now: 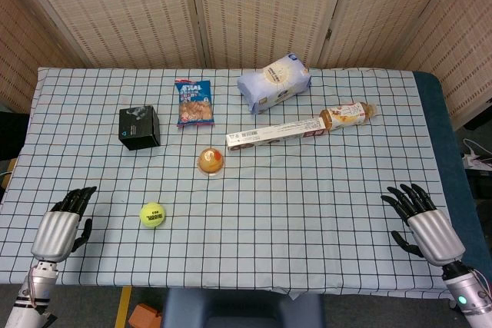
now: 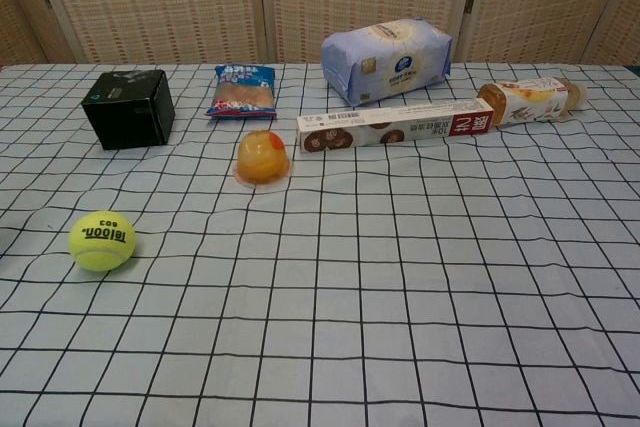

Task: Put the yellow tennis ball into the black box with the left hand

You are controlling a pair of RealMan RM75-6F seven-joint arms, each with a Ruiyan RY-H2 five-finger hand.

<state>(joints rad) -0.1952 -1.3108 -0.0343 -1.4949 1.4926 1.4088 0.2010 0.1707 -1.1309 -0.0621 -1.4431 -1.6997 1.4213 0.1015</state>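
The yellow tennis ball (image 1: 153,214) (image 2: 102,240) lies on the checked tablecloth near the front left. Behind it, further back on the left, stands the black box (image 1: 139,127) (image 2: 129,108). My left hand (image 1: 65,221) hovers at the table's front left corner, left of the ball and apart from it, fingers spread and holding nothing. My right hand (image 1: 421,220) hovers at the front right edge, fingers apart and empty. The chest view shows neither hand.
An orange jelly cup (image 1: 211,161) (image 2: 263,157) sits mid-table. Behind it lie a long biscuit box (image 1: 275,136) (image 2: 395,126), a blue snack bag (image 1: 194,101) (image 2: 242,89), a pale blue pack (image 1: 274,82) (image 2: 386,58) and a wrapped snack (image 1: 347,115) (image 2: 528,100).
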